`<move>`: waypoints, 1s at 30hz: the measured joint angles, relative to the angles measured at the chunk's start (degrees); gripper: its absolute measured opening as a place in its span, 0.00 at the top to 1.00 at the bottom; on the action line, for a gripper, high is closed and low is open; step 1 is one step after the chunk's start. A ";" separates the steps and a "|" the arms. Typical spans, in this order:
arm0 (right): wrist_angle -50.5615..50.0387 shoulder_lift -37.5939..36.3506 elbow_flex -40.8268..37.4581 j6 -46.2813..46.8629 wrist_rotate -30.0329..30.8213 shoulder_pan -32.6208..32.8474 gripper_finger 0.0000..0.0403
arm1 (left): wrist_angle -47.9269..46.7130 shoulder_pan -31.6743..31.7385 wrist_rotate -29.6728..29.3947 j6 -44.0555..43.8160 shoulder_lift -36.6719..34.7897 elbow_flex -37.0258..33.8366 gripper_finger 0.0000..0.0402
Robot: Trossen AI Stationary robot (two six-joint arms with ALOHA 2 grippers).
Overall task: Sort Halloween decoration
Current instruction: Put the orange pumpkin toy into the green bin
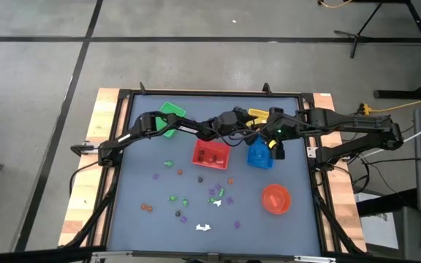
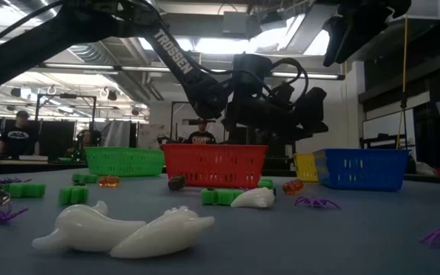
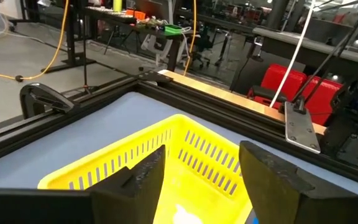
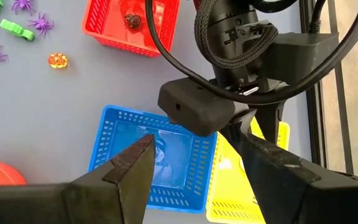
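Small Halloween decoration pieces (image 1: 196, 197) in purple, green, orange and white lie scattered over the near half of the table; two white ones (image 2: 121, 229) lie closest to the low camera. My left gripper (image 3: 201, 155) stands open just above the yellow basket (image 3: 166, 162) at the far edge, and something white (image 3: 182, 214) lies in the basket below its fingers. My right gripper (image 4: 194, 146) hangs open high over the blue basket (image 4: 160, 155), touching nothing. A dark piece (image 4: 131, 20) lies in the red basket (image 1: 210, 153).
A green basket (image 1: 170, 113) stands at the far left and a round red bowl (image 1: 275, 199) at the near right. The red, blue (image 1: 260, 155) and yellow baskets sit close together under both arms. The table's black frame (image 3: 185, 93) runs just behind the yellow basket.
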 joint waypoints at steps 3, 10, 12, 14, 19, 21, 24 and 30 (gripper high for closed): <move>0.00 0.00 0.00 0.00 0.00 0.01 0.41 | -0.03 0.00 -0.79 -0.01 0.00 0.00 0.49; 0.00 0.00 0.00 0.00 0.00 0.01 0.41 | -0.07 0.00 -0.85 0.00 0.00 0.00 0.46; 0.00 0.00 0.00 0.00 -0.02 0.02 0.41 | -0.06 0.00 -0.85 0.00 -0.01 0.00 0.46; 0.00 0.00 0.00 0.00 -0.02 0.02 0.41 | -0.04 0.00 -0.85 -0.02 -0.02 0.00 0.46; 0.00 0.00 0.00 0.00 -0.02 0.01 0.41 | 0.00 0.00 -0.85 0.00 -0.02 0.00 0.46; 0.00 0.00 0.00 0.00 -0.02 0.02 0.41 | 0.00 0.00 -0.84 0.00 -0.02 0.00 0.46; 0.00 0.00 0.00 0.00 -0.02 0.01 0.41 | 0.07 -0.04 0.32 0.85 -0.02 0.00 0.46; -0.04 0.00 0.00 0.00 -0.04 0.00 0.41 | -0.23 -0.68 5.39 6.92 -1.63 0.02 0.46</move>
